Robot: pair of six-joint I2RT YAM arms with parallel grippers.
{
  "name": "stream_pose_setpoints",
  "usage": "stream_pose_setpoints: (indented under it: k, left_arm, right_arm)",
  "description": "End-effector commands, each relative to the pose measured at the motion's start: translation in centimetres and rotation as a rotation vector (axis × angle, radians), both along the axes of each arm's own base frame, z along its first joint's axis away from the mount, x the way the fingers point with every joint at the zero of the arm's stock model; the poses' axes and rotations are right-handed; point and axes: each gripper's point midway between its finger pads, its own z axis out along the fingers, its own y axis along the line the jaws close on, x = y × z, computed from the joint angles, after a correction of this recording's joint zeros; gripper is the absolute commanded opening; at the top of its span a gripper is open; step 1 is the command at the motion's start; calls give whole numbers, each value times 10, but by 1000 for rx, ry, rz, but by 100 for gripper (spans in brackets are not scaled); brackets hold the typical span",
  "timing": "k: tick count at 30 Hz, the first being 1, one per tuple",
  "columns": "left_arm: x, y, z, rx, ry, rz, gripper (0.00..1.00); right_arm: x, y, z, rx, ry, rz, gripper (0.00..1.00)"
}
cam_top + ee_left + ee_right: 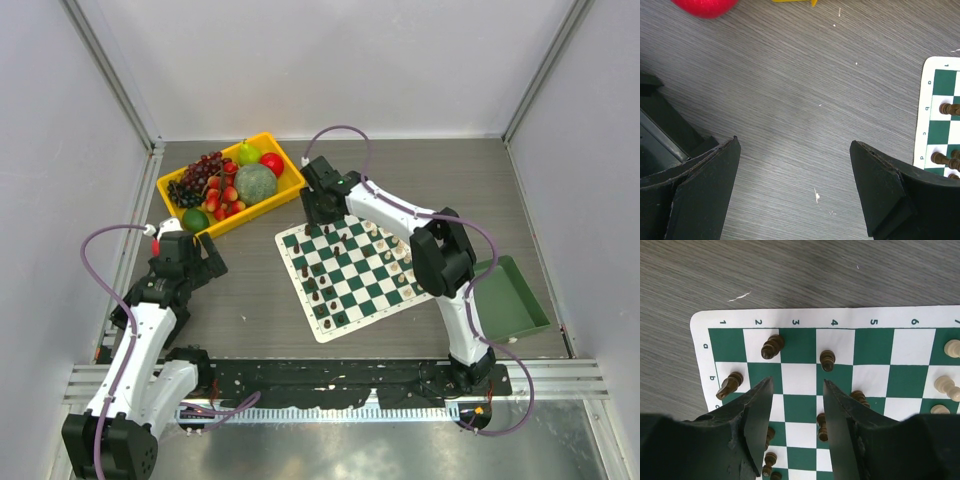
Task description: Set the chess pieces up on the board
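Chess pieces (772, 346) around parted right pincer (797, 385)

Left pincer (795, 143) spread wide, right pincer (797, 381) half parted, empty

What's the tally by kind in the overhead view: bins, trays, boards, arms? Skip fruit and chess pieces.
Yellow plastic fruit bin: 1
Plain green plastic tray: 1
Green-and-white checkered chess board mat: 1
White-and-black robot arms: 2 (left arm, right arm)
Total: 5
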Motion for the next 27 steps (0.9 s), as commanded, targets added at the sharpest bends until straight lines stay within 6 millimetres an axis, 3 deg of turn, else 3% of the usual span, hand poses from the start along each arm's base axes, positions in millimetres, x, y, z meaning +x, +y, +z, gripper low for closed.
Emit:
stream_pose_setpoints:
  k: [1, 12, 27]
  left_arm:
    - [5, 2, 7, 8, -32, -4, 99]
    - [4, 4, 6, 23, -26, 4, 99]
    - [4, 4, 7, 19, -28, 3, 99]
  right_arm:
    - [8, 16, 23, 60, -42, 16, 50]
    - [5, 45, 24, 103, -31, 65, 54]
    - [9, 51, 3, 66, -4, 68, 46]
